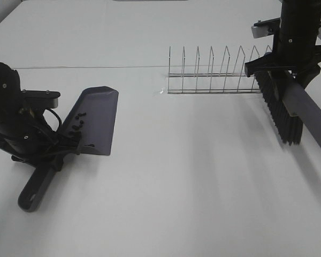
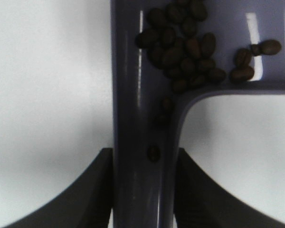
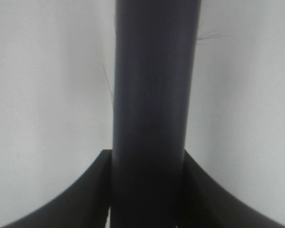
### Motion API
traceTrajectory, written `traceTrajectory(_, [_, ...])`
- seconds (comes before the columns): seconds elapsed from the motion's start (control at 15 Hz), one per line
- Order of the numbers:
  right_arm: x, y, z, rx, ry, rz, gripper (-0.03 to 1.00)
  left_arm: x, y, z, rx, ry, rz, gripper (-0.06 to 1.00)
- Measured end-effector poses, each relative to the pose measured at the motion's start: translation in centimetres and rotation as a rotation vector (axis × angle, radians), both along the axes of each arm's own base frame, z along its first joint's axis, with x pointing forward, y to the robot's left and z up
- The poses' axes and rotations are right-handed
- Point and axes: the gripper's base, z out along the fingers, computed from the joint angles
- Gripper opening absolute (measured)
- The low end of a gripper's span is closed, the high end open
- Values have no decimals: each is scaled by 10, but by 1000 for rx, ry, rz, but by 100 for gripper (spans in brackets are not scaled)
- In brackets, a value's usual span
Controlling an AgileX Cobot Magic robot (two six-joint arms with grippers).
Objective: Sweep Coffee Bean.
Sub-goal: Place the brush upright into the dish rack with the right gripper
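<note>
The coffee beans (image 2: 185, 47) lie in a heap at the back of the grey dustpan (image 1: 93, 120), near the root of its handle; in the high view the beans (image 1: 79, 123) show as small dark specks. One bean (image 2: 153, 152) sits in the handle's groove. My left gripper (image 1: 47, 155) is shut on the dustpan handle (image 2: 142, 142), with the pan resting on the table at the left. My right gripper (image 1: 279, 68) is shut on the brush handle (image 3: 152, 95) and holds the black-bristled brush (image 1: 278, 110) at the far right, well away from the dustpan.
A wire rack (image 1: 219, 75) stands on the white table (image 1: 192, 182) at the back, just left of the brush. The dustpan handle's end (image 1: 32, 195) points toward the front left.
</note>
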Motion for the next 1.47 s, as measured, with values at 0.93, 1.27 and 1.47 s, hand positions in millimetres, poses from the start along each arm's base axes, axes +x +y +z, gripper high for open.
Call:
traceTrajectory(0.93, [32,22,-21,-23,-29,51,36,3,-1,37,-35,-127,-2,35])
traceTrajectory(1.27, [43,24,-22,-20,-56,52,36,3,-1,37,-35,-127,-2,35])
traceTrajectory(1.47, [54,26,-23,-20,-85,51,36,3,-1,37,-35,-127,-2,35])
